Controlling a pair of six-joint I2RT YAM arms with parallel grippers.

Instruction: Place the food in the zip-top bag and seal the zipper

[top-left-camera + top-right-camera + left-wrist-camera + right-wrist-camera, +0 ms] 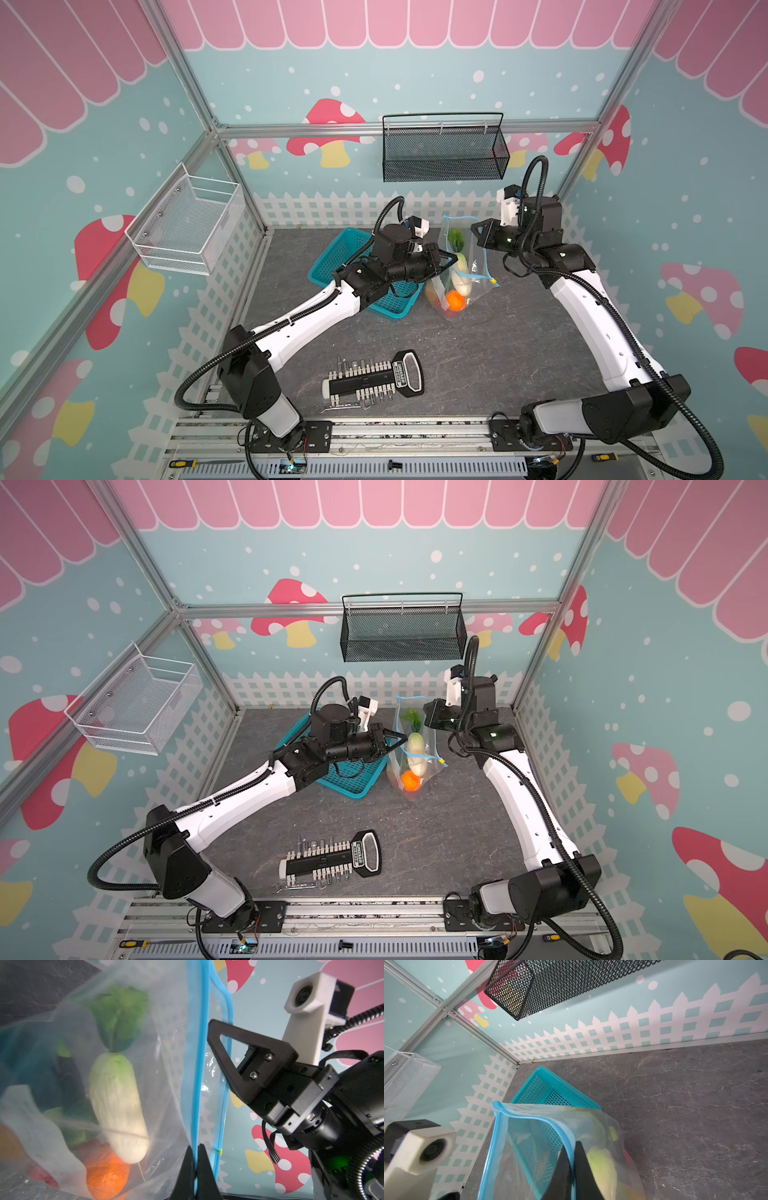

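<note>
- Holding the zip-top bag [478,286] upright just beside the teal basket [332,253], bottom hanging clear of the table [478,357]. Likely so the load hangs below the mouth.
- left pincer [195,1169]: clenched on the zipper [195,1064], on the lip nearer the basket.
- right pincer [572,1169]: clenched on the zipper's other lip, on the side away from the basket.
- The two grips are apart, so the mouth gapes between them. Not sealed.
- food: cabbage [118,1105], orange piece [106,1174] and green bits sit inside the bag. No pieces show in the visible part of the basket; the left arm hides the rest.
- My read: loading is done. Next, let go of the lips. Thin film could slip out.
</note>
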